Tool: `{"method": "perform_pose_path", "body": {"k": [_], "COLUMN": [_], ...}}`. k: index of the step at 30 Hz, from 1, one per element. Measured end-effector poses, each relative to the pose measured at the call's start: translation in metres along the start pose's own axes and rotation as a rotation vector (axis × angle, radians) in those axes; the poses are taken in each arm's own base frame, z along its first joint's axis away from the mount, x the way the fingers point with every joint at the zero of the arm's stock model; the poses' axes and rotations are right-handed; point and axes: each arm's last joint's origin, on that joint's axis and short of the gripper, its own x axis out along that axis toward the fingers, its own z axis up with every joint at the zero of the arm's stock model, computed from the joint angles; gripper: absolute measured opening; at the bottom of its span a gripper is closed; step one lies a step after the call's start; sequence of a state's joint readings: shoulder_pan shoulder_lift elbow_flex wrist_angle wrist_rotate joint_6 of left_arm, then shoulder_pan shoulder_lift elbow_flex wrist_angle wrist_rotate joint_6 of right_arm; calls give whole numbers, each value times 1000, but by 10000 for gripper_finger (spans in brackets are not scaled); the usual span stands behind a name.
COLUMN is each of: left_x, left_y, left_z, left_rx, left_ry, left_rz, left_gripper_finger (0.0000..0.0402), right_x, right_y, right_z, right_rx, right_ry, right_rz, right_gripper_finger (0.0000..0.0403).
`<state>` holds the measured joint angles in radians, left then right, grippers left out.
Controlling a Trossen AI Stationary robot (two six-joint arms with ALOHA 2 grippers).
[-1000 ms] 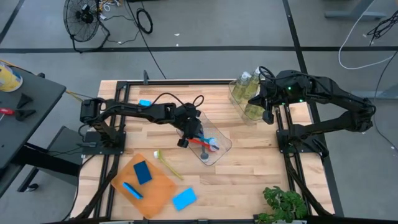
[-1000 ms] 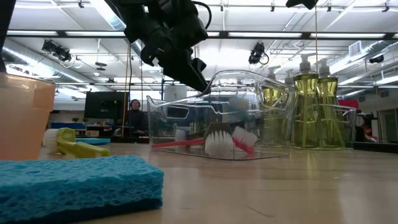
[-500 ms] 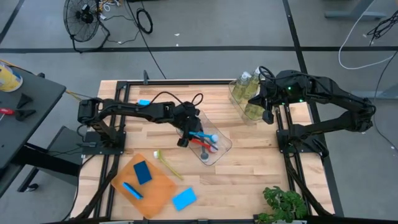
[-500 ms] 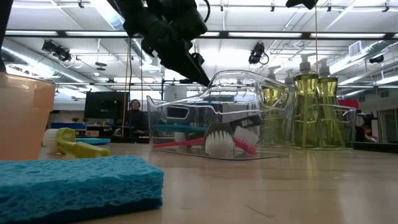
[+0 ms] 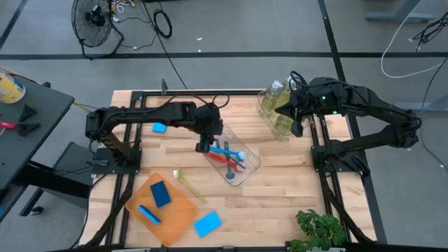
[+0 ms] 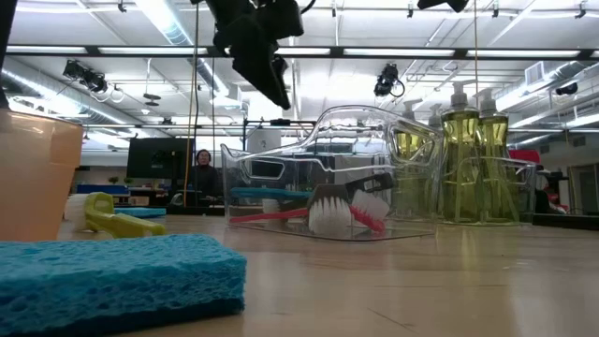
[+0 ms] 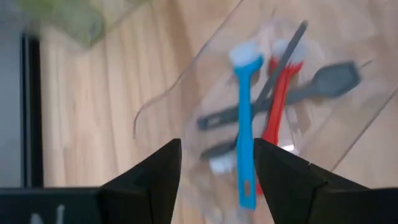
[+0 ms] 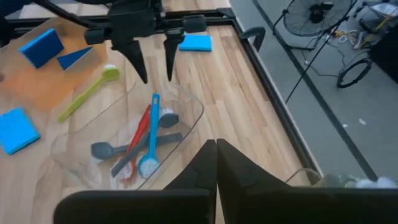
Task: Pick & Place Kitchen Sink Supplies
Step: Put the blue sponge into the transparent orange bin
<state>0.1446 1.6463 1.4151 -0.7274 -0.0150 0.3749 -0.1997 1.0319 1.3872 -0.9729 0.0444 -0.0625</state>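
Observation:
A clear tub (image 5: 235, 160) lies mid-table with a blue brush (image 7: 244, 124), a red brush (image 7: 274, 106) and a grey brush (image 7: 292, 84) lying flat inside it. My left gripper (image 5: 204, 145) hangs open above the tub's left end and holds nothing; in the right wrist view my left gripper (image 8: 151, 65) stands over the blue brush's handle end. A yellow-green brush (image 5: 187, 183) lies on the table beside the orange tray (image 5: 175, 220). Soap bottles (image 5: 275, 103) stand in a second clear tub at the far right. My right gripper (image 5: 298, 129) waits shut, raised beside them.
The orange tray at the near left carries a blue sponge (image 5: 160, 193) and a smaller blue piece (image 5: 148, 213). Another blue sponge (image 5: 207, 223) lies near the front edge, and one more blue sponge (image 5: 160, 128) at the far left. A green plant (image 5: 318, 229) stands at the near right corner.
My left gripper has opened and let go of the blue brush, which now lies in the tub with the red and grey brushes. It has then risen clear of the tub, drawn back a little toward the table's left and far edges, and tipped.

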Motion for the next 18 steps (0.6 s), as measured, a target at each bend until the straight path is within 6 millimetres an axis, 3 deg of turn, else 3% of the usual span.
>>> {"method": "perform_pose_path", "body": {"k": [7,18], "left_x": [-9,-27], "left_y": [23,63], "left_z": [-24,-58], "left_rx": [-203,-417], "left_ry": [181,246], "left_rz": [-30,-55], "left_gripper_finger": [204,203], "right_x": [11,28], "right_y": [0,1], "right_z": [4,6], "right_rx": [-7,-44], "right_ry": [9,57], "right_rz": [1,5], "right_gripper_finger": [6,7]}}
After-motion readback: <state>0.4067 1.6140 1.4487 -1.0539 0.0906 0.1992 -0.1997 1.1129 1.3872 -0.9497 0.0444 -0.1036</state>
